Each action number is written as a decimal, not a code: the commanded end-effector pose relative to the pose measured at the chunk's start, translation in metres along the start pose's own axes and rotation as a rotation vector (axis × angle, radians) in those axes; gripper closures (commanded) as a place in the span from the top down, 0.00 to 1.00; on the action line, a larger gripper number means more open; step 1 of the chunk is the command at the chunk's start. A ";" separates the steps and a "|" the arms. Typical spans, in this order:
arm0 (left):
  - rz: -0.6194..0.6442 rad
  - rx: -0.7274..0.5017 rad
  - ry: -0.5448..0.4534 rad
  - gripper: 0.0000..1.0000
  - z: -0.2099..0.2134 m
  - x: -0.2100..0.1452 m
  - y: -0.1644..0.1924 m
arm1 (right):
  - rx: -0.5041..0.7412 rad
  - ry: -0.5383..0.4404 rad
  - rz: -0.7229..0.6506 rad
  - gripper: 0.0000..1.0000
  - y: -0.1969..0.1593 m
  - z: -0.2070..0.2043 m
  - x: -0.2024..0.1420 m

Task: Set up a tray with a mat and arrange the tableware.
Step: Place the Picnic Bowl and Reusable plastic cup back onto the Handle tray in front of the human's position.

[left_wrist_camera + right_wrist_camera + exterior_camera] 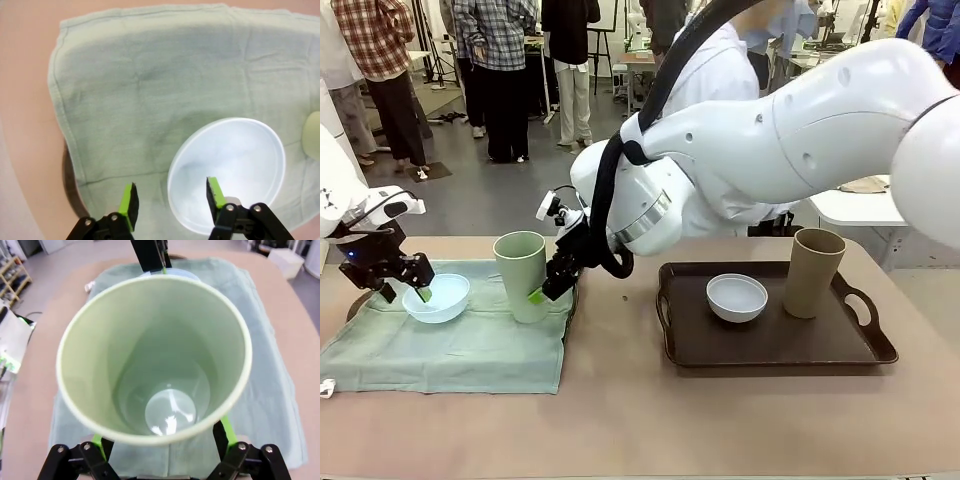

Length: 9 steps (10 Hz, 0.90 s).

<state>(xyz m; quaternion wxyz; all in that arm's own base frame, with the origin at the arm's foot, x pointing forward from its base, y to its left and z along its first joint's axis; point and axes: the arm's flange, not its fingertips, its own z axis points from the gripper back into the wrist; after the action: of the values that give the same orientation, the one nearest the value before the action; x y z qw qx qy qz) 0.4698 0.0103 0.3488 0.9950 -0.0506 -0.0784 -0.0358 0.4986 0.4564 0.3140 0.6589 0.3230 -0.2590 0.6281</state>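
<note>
A: Where's everything rn?

B: Blue bowl [440,298] & green cup [520,270] both sit on the green mat [470,350], left side of the desk [640,420], near each other. White bowl [737,297] + tan cup [813,272] are on the brown tray [770,350], right side, no mat there.

A: Hands?

B: Left hand [407,293]: fingers apart, straddling the bowl rim, one pad inside, one outside, not pinching. Right hand [548,288] reaches across, fingers either side of the green cup low down. The rim hides the pad tips, so can't tell if it grips.

A: Tips?

B: Looks like the placing step, imo. Lift both hands straight up before swinging away, else a pad hooks the rim or the tall cup tips. Don't drag the mat.
</note>
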 end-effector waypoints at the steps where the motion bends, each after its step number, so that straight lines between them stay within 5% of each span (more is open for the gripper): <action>1: -0.045 -0.020 0.013 0.89 0.020 -0.008 -0.004 | -0.043 0.110 -0.060 1.00 0.013 0.024 0.007; 2: -0.066 -0.017 0.019 0.98 0.030 -0.012 -0.008 | -0.031 0.124 -0.072 1.00 0.019 0.033 0.013; 4: -0.150 -0.010 0.026 1.00 0.058 -0.025 -0.027 | -0.091 0.221 -0.178 1.00 0.037 0.060 0.024; 9: -0.313 0.111 0.007 1.00 0.123 -0.061 -0.108 | -0.299 0.521 -0.765 1.00 0.085 0.152 0.052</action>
<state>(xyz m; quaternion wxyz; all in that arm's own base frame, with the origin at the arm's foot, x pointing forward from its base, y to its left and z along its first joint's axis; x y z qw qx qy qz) 0.3907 -0.0697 0.4688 0.9782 0.0043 -0.0785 -0.1923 0.4342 0.3587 0.4402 0.9004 0.1254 -0.0896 0.4069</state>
